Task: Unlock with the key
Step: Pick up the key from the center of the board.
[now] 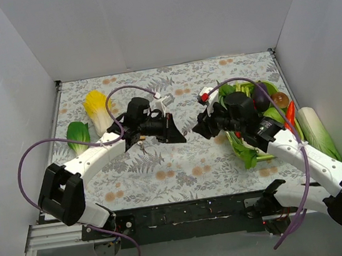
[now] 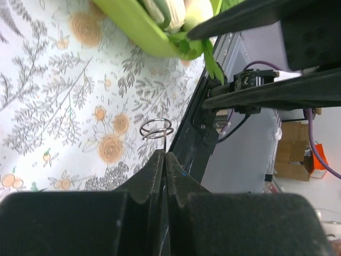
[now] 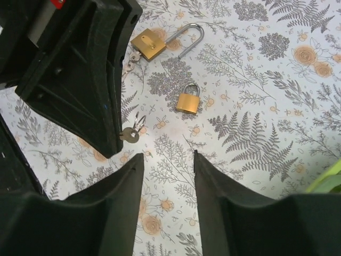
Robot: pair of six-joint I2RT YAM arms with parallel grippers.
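The key [image 3: 129,134] sits at the tip of the left gripper [image 2: 164,157], whose fingers are pinched tight on it, with its round head and ring [image 2: 156,128] poking out. Close by on the flowered cloth [image 3: 256,106] lies the small padlock [image 3: 187,101], shackle closed, and a larger padlock [image 3: 149,44] lies beyond it. To the right, the right gripper [image 3: 168,160] stands partly open, holding nothing. The blade seems buried in the grip, so it likely needs re-gripping blade-out, with the lock steadied before lining up the keyhole
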